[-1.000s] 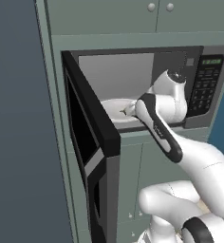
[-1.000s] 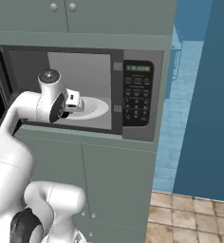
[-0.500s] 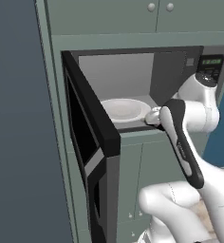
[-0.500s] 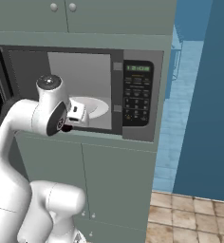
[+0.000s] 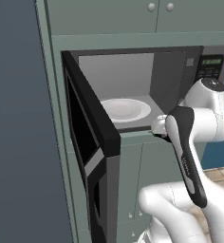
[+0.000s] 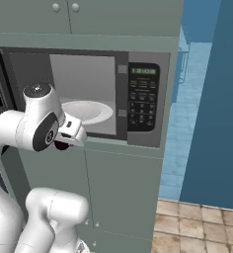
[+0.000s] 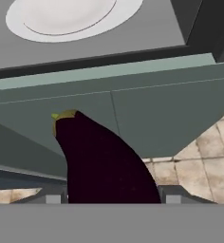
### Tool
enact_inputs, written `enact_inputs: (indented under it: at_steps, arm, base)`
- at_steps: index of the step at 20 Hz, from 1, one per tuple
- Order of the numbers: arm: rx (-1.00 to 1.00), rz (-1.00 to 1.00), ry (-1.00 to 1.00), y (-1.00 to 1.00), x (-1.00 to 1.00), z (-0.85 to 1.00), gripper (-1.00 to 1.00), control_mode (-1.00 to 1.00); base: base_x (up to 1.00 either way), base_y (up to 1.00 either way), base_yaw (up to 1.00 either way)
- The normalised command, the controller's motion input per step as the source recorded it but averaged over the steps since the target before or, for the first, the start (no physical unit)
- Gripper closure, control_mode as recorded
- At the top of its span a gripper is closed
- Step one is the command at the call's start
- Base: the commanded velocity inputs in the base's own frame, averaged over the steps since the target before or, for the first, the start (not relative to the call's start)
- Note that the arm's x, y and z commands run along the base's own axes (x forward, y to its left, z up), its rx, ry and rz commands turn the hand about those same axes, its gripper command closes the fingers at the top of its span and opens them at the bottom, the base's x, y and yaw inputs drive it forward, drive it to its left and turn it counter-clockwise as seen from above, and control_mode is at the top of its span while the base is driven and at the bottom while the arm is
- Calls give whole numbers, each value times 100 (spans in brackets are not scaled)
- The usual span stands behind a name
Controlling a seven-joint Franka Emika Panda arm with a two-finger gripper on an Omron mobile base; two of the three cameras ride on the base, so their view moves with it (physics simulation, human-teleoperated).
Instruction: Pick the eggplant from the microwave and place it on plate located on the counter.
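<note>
The dark purple eggplant (image 7: 99,161) fills the gap between the fingers of my gripper (image 7: 111,197), greenish stem end pointing away. The gripper is shut on it. It hangs just outside the microwave (image 6: 142,104), in front of the lower edge of the opening and above the cabinet fronts. In the right base view a bit of the eggplant (image 6: 61,146) shows under the hand (image 6: 71,132). In the left base view the hand (image 5: 159,126) sits at the cavity's front right corner. The counter and the plate on it are out of view.
A white plate (image 5: 124,109) lies on the microwave's grey floor. The black door (image 5: 90,142) stands wide open to the left of the arm. Grey-green cabinets are above and below. To the right are a blue wall (image 6: 212,99) and tiled floor (image 6: 197,227).
The hand has drawn back out of the microwave cavity to just in front of its lower edge, still holding the eggplant. The white plate stays inside.
</note>
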Motion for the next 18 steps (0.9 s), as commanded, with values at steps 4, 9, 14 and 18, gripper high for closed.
enact_inputs:
  at_steps: [4,9,14,18]
  arm:
    - [0,-10,9,3,-14,1,100,-100]
    - [0,0,7,0,-1,8,100,-100]
    - [0,9,1,0,-23,0,100,-100]
    - [0,7,0,0,-29,2,100,-100]
  base:
    - [0,0,0]
    - [0,0,0]
    - [0,0,0]
    - [0,0,0]
